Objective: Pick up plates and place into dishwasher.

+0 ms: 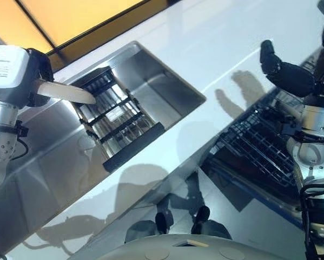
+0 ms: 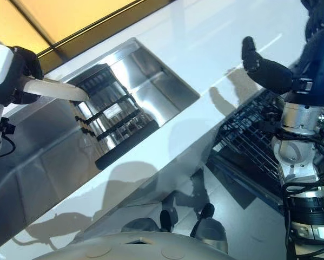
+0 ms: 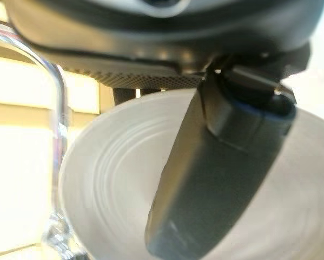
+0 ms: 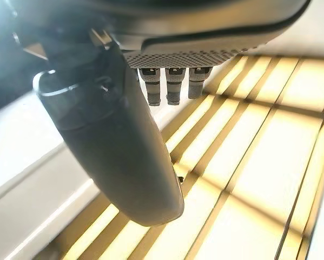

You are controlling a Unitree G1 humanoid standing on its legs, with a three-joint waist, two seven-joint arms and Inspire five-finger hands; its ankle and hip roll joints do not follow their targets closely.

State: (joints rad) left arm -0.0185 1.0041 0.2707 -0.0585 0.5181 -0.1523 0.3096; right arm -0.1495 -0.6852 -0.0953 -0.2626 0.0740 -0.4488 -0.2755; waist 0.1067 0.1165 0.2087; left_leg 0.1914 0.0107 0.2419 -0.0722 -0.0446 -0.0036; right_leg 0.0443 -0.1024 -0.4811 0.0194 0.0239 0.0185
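Note:
My left hand (image 1: 38,64) is shut on a white plate (image 1: 70,92), which it holds edge-on above the left part of the steel sink (image 1: 167,86). In the left wrist view the thumb (image 3: 216,179) lies across the plate's ribbed face (image 3: 107,184). The plate's rim points toward the black dish rack (image 1: 121,124) that stands in the sink. My right hand (image 1: 285,71) hangs raised over the dishwasher's dark wire rack (image 1: 256,142) at the right, holding nothing, thumb (image 4: 118,157) out and fingers relaxed.
A white countertop (image 1: 221,38) runs around the sink and behind the dishwasher. The pulled-out dishwasher rack lies below the counter's front edge. An orange wall panel (image 1: 70,16) rises beyond the counter.

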